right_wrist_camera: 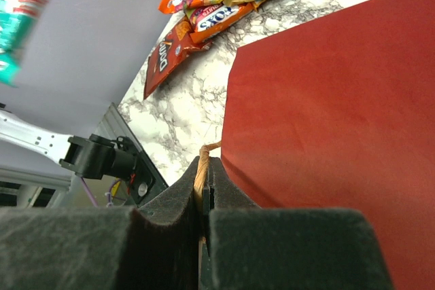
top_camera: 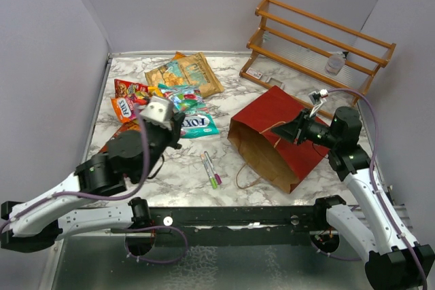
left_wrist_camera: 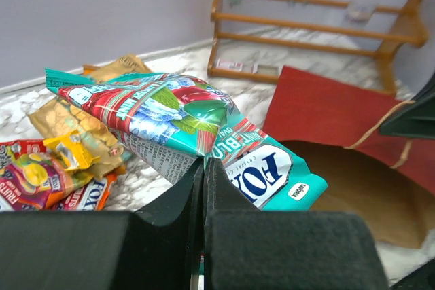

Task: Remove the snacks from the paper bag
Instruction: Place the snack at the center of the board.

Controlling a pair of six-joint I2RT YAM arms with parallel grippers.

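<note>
The red paper bag [top_camera: 279, 137] lies on its side at centre right, its brown mouth facing left. My right gripper [top_camera: 285, 129] is shut on the bag's upper string handle [right_wrist_camera: 202, 166], beside the red wall [right_wrist_camera: 326, 86]. My left gripper [top_camera: 178, 125] is shut on a teal Fox's packet [left_wrist_camera: 204, 127] and holds it just left of the bag's mouth [left_wrist_camera: 353, 188]. Other snacks lie at the back left: a tan-and-teal chip bag [top_camera: 183, 73], a small red packet [top_camera: 130, 89] and an orange packet [top_camera: 124, 106]. The Doritos bag [right_wrist_camera: 170, 52] is mostly hidden under my left arm in the top view.
A wooden slatted rack [top_camera: 319, 39] stands at the back right. Two marker pens [top_camera: 211, 169] lie in front of the bag's mouth. The bag's lower string handle [top_camera: 248, 176] trails on the marble. Grey walls enclose the left, back and right.
</note>
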